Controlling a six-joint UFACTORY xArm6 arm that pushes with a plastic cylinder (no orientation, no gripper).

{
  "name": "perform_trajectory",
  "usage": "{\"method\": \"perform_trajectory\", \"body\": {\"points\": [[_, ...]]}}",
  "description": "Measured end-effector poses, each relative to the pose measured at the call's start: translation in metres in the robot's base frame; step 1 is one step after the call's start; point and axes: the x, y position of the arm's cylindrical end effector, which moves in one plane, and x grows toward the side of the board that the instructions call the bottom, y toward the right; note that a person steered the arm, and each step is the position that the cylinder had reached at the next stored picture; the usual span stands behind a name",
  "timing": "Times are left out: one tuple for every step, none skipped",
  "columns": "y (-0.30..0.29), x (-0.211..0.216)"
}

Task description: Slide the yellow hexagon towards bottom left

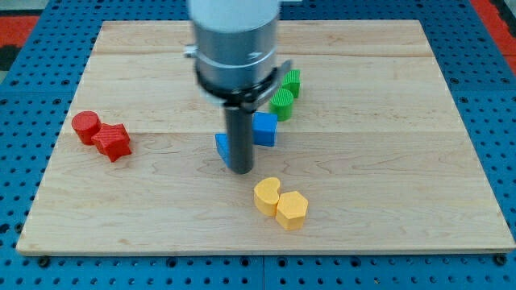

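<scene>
The yellow hexagon [293, 209] lies on the wooden board near the view's bottom centre. A yellow heart-like block [267, 194] touches its left side. My tip [242, 170] is just above and to the left of the yellow pair, a short gap from the heart-like block. The rod covers part of a blue block [222, 145] on its left. A blue cube [264, 129] sits at the rod's right.
Two green ridged blocks [283, 103] [291, 82] lie above the blue cube. A red cylinder [85, 126] and a red star-like block [113, 142] sit together at the view's left. The board [403, 161] is edged by blue pegboard.
</scene>
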Motion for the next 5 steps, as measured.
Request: {"method": "perform_trajectory", "body": {"points": [[0.056,0.005],[0.11,0.005],[0.148,0.062],[0.106,0.086],[0.063,0.035]]}}
